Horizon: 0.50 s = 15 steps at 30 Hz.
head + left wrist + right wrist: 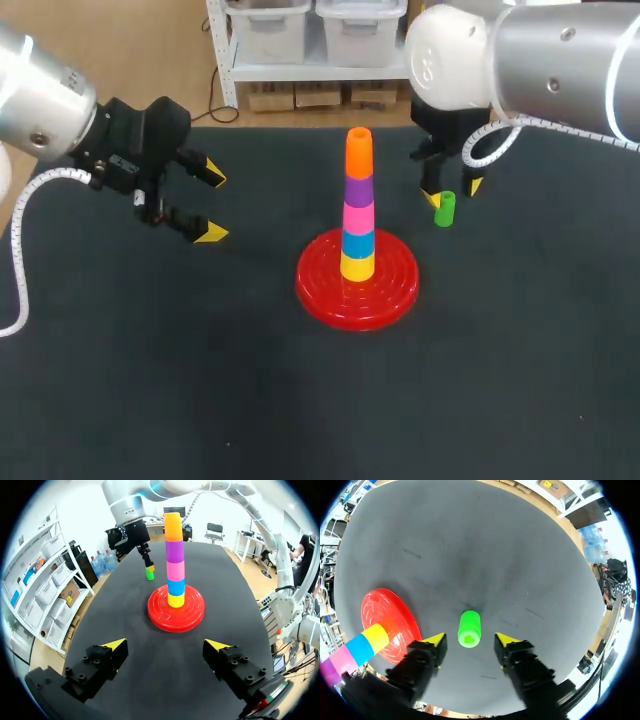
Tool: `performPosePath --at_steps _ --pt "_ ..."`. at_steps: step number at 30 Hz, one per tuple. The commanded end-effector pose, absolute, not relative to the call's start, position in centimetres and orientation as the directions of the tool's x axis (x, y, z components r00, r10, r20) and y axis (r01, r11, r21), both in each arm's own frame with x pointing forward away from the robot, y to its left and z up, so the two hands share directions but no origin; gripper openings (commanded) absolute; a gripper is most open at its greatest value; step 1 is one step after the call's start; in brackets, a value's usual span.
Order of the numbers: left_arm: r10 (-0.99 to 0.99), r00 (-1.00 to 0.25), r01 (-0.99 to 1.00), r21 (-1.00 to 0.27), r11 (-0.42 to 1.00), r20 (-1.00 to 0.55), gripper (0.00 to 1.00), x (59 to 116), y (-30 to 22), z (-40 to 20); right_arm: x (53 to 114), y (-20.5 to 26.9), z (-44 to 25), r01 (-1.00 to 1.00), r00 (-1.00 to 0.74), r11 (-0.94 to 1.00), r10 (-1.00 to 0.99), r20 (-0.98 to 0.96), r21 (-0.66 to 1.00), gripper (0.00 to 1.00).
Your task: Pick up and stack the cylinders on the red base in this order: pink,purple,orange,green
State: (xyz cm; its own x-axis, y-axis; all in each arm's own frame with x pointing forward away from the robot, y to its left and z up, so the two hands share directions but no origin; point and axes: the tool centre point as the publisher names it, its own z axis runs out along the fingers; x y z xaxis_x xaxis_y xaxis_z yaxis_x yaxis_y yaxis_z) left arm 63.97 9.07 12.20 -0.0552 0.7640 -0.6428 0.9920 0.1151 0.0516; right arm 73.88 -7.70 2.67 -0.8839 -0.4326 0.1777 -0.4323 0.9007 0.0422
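On the black worktop (pixel 200 380), the green cylinder (pixel 469 628) stood upright just to the right of the red base (pixel 320 295), the one piece not yet stacked. The right tool (pixel 451 191) hung directly over it, pointing down, its yellow-tipped fingers spread wider than the cylinder and holding nothing. In the right wrist view the cylinder's open top sat centred between the two tips, with a gap on each side. Its long axis ran vertical, in line with the tool's approach, so a straight descent and a squeeze appeared to be all the pickup needed.

On the base the tower rose yellow (pixel 357 266), blue (pixel 358 243), pink (pixel 358 216), purple (pixel 359 190) and orange (pixel 359 152), the orange top waiting for green. The left tool (pixel 213 205) hovered well apart on the far side of the base, wide open and empty, leaving the right arm clearly the nearer one.
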Motion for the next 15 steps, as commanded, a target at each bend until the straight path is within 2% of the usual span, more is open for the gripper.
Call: performPosePath --at_steps 1,13,15 --pt "0.764 -0.054 0.992 0.054 0.115 -0.643 1.0 63.91 9.09 12.16 74.16 -7.51 2.46 -0.431 -0.883 0.901 -0.432 0.182 0.045 0.48" --pt "0.764 -0.054 0.992 0.054 0.115 -0.643 1.0 63.91 9.09 12.16 74.45 -7.26 1.88 -0.419 -0.888 0.906 -0.421 0.183 0.055 0.44" --pt "0.764 -0.054 0.992 0.054 0.115 -0.643 1.0 63.91 9.09 12.16 74.5 -7.27 1.85 -0.417 -0.889 0.907 -0.42 0.183 0.056 0.35"
